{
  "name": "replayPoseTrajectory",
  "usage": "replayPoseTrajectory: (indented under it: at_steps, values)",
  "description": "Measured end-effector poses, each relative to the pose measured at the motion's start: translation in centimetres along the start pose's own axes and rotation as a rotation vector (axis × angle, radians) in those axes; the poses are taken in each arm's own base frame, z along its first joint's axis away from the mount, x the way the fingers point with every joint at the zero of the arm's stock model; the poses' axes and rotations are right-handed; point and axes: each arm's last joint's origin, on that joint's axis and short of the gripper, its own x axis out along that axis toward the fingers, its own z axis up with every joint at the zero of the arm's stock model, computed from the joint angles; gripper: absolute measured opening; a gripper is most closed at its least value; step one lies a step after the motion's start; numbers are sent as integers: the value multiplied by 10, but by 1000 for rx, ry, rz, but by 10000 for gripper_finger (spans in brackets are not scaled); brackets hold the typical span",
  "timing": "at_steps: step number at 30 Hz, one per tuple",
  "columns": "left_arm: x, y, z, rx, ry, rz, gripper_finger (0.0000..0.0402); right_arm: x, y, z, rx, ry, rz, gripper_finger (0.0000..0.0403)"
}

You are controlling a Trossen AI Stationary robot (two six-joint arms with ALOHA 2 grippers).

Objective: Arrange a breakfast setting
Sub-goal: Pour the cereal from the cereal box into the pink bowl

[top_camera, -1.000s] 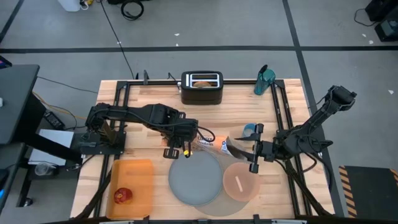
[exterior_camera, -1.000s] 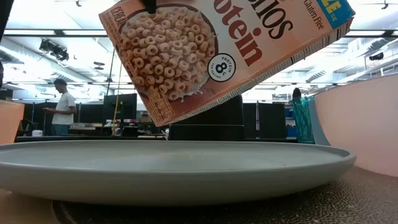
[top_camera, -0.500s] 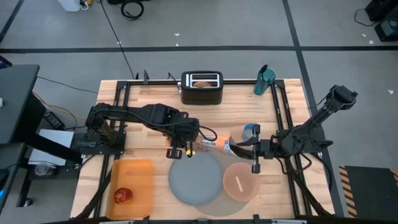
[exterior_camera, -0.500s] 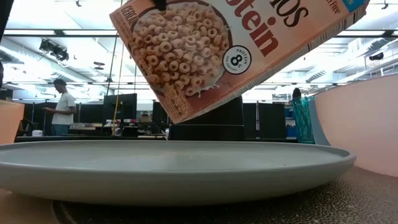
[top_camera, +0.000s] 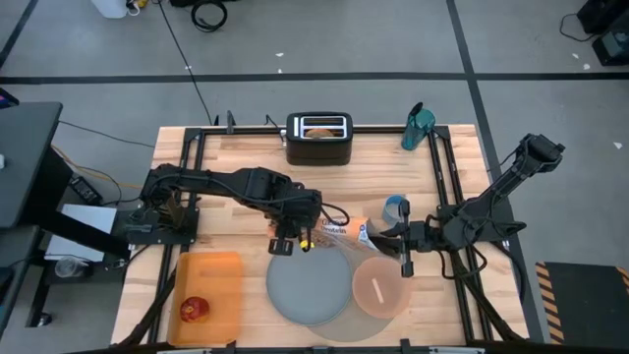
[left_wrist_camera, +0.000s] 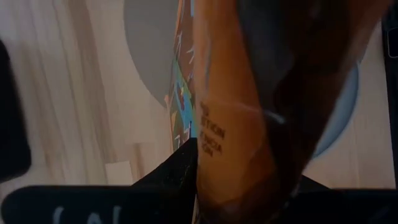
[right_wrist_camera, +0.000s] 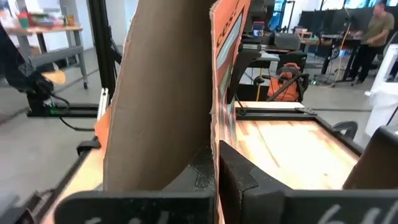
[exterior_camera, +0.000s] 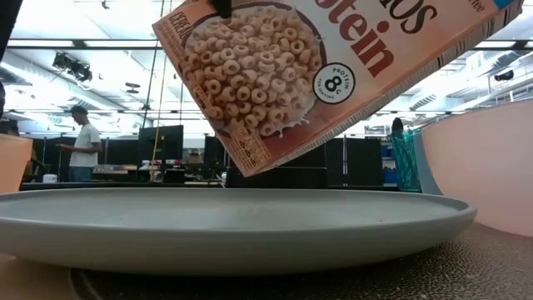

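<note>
A cereal box (top_camera: 339, 232) hangs tilted over the far rims of the grey-blue plate (top_camera: 310, 285) and the pink bowl (top_camera: 381, 290), both on the round grey mat (top_camera: 344, 326). In the low view the box (exterior_camera: 333, 75) slants above the plate (exterior_camera: 233, 217). My left gripper (top_camera: 293, 241) is shut on the box's left end. My right gripper (top_camera: 395, 236) is shut on a flap at its right end. A thin pale thing in the bowl may be the spoon. The red fruit (top_camera: 194, 309) lies on the orange tray (top_camera: 208, 283). My left gripper pinches the box's two broad faces near its lower end (left_wrist_camera: 214, 155) between its fingers, coming steeply from above; one fingertip (exterior_camera: 221, 7) shows on the printed front. The box hangs tilted, clear of the plate. My right gripper pinches one cardboard flap (right_wrist_camera: 214, 134) of the box's open end between its fingers, coming level from the table's right side. The flap stands on edge in the hold.
The black toaster (top_camera: 319, 138), a bagel in its slot, stands at the far edge, the teal tumbler (top_camera: 417, 126) to its right. A small blue round thing (top_camera: 396, 206) sits just beyond my right gripper. A person stands far off in the room.
My right gripper has rolled at the wrist and shut on the box's flap. The box has shifted a little toward the table's right edge, with my left gripper still shut on its lower end; it stays tilted and clear of the plate.
</note>
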Motion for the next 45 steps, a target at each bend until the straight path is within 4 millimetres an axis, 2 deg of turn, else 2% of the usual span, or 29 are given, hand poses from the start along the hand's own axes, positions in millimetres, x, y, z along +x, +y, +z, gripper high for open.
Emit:
replayPoseTrajectory:
  at_steps: [6,14,17,24,27,32,36,41,45]
  values:
    - [0,-2,2,-1,-16,-2,112,-1,2,-2,64,17,18,7]
    - [3,-2,2,-7,-20,30,203,-3,5,-6,69,39,15,5]
    - [5,-2,1,-3,-8,38,223,-2,5,-7,64,42,-6,5]
    - [-10,-16,0,38,-79,68,231,1,7,-10,60,53,-9,5]
    - [-4,-24,-2,65,-103,85,231,0,8,-11,65,56,-7,5]
    - [9,-28,-19,73,-164,88,231,-3,11,-11,56,53,-12,5]
    - [-6,-32,-33,65,-250,106,231,-5,13,-10,62,47,-14,5]
    - [-26,-41,-68,31,-342,156,231,-6,13,-11,74,52,-18,5]
    - [-17,-49,-106,-30,-459,133,231,-6,13,-11,81,51,-18,5]
